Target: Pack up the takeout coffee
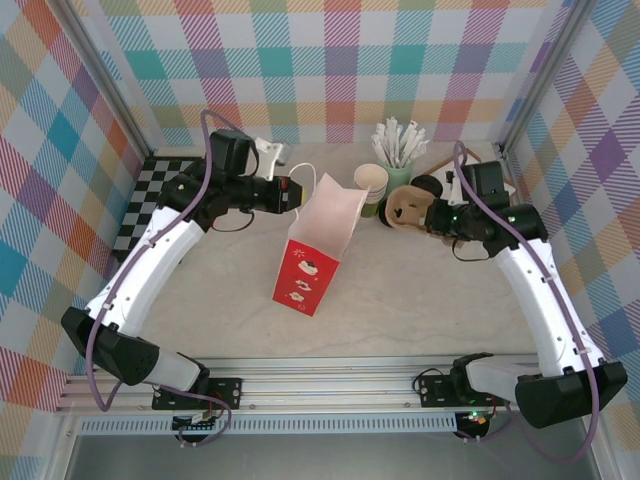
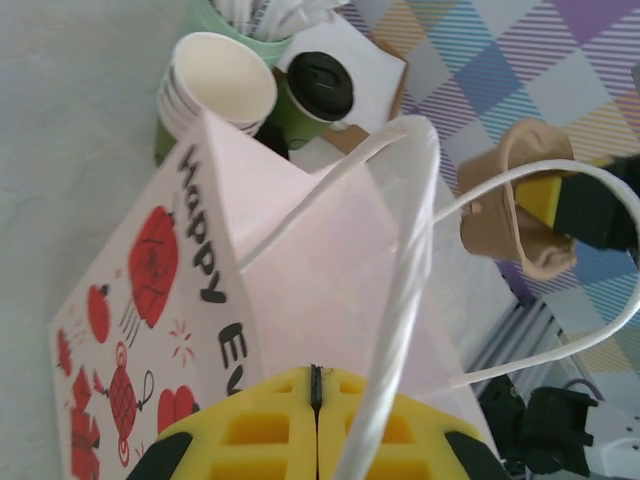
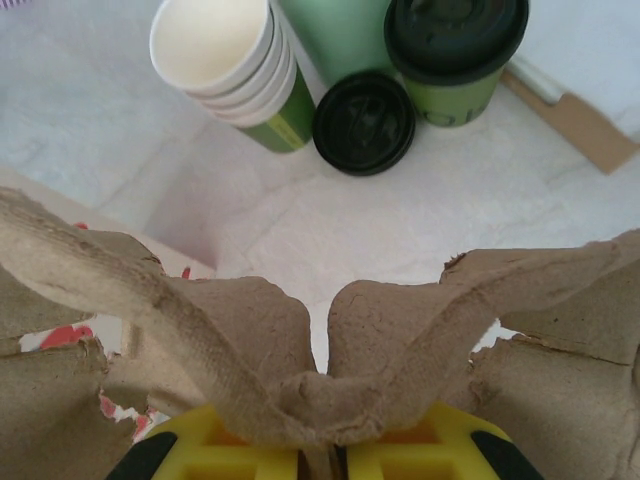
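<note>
Your left tool point(image 2: 316, 400) is clenched on the white handle point(image 2: 400, 290) of the paper bag point(image 1: 312, 250). Your right tool point(image 3: 322, 455) grips the cardboard carrier point(image 3: 390, 330) just beside the bag's mouth. The takeout coffee point(image 3: 455, 60) stands on the counter point(image 1: 400, 310) at the back, not yet packed. Next, I'd judge, the carrier goes into the bag, so hold that mouth wide.

"HAPPY EV…" on paper bag point(image 2: 130, 300)
</note>
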Controlling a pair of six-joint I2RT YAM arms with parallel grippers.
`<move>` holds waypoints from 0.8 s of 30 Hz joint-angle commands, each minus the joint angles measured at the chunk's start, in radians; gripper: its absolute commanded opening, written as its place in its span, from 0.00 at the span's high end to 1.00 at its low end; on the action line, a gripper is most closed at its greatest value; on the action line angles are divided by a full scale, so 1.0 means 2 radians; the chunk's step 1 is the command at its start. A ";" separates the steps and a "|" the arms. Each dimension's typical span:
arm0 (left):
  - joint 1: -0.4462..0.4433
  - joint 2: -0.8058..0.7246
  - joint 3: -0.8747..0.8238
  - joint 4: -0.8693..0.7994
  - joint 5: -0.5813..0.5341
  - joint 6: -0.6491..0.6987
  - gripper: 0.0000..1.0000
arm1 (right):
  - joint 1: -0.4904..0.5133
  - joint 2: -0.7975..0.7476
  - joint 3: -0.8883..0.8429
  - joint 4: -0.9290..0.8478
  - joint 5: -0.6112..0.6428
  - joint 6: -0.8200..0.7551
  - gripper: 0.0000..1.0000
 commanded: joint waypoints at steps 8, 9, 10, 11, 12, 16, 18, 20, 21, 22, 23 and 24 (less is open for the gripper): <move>0.002 -0.020 -0.032 0.018 0.065 0.065 1.00 | -0.018 0.036 0.106 -0.023 -0.057 -0.029 0.94; 0.004 -0.022 -0.033 0.016 0.059 0.066 1.00 | -0.018 0.043 0.119 -0.022 -0.075 -0.034 0.94; 0.007 -0.025 -0.034 0.014 0.054 0.068 1.00 | -0.018 0.051 0.133 -0.020 -0.102 -0.041 0.94; 0.010 -0.027 -0.037 0.015 0.052 0.069 1.00 | -0.018 0.063 0.148 -0.017 -0.139 -0.049 0.94; 0.013 -0.029 -0.040 0.018 0.053 0.070 1.00 | -0.018 0.076 0.163 -0.018 -0.177 -0.056 0.94; 0.019 -0.023 -0.043 0.019 0.057 0.070 1.00 | -0.011 0.135 0.218 0.008 -0.327 -0.055 0.94; 0.021 -0.019 -0.043 0.020 0.059 0.070 1.00 | 0.003 0.172 0.257 0.016 -0.392 -0.054 0.95; 0.024 -0.015 -0.040 0.020 0.059 0.069 1.00 | 0.023 0.207 0.304 0.003 -0.443 -0.064 0.95; 0.025 -0.015 -0.040 0.021 0.059 0.068 1.00 | 0.036 0.225 0.330 -0.011 -0.464 -0.072 0.95; 0.026 -0.014 -0.040 0.022 0.059 0.067 1.00 | 0.044 0.239 0.348 -0.024 -0.478 -0.080 0.95; 0.028 -0.014 -0.039 0.022 0.058 0.065 1.00 | 0.052 0.251 0.362 -0.040 -0.493 -0.091 0.96; 0.030 -0.014 -0.039 0.023 0.059 0.065 1.00 | 0.056 0.257 0.365 -0.044 -0.507 -0.096 0.96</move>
